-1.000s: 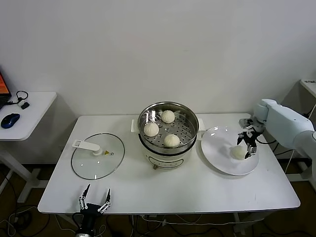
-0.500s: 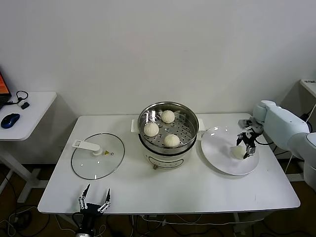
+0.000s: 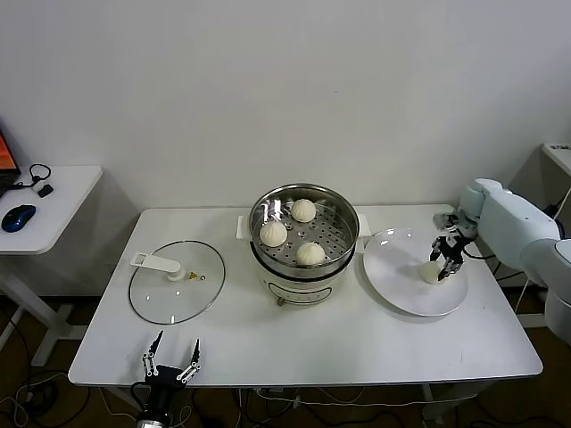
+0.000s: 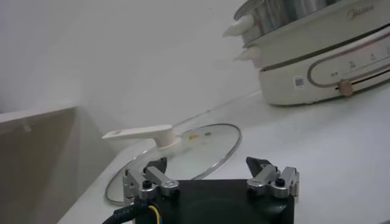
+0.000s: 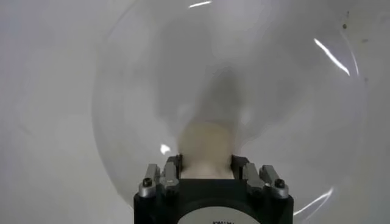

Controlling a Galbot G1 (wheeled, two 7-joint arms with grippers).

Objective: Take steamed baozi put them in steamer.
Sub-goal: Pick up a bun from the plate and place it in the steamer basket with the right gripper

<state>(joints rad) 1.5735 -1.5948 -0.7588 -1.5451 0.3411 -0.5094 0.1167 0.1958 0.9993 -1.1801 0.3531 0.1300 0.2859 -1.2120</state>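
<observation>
Three cream-white baozi (image 3: 273, 234) lie in the shiny steamer (image 3: 348, 223) on its white cooker base at the table's middle. The fourth baozi (image 3: 431, 272) sits on the round white plate (image 3: 393, 267) to the right. My right gripper (image 3: 443, 263) is down on the plate with its fingers pressed against both sides of that baozi; in the right wrist view the baozi (image 5: 206, 146) fills the gap between the fingers of the right gripper (image 5: 206, 163). My left gripper (image 3: 169, 361) hangs open and empty at the table's front left edge.
The glass lid (image 3: 177, 281) with a white handle lies flat on the table left of the steamer, and it also shows in the left wrist view (image 4: 183, 152) beyond the left gripper (image 4: 210, 170). A side table with a mouse (image 3: 18, 217) stands at far left.
My right gripper has shifted slightly on the plate, staying around the baozi, which has moved only a little. The left arm has not moved.
</observation>
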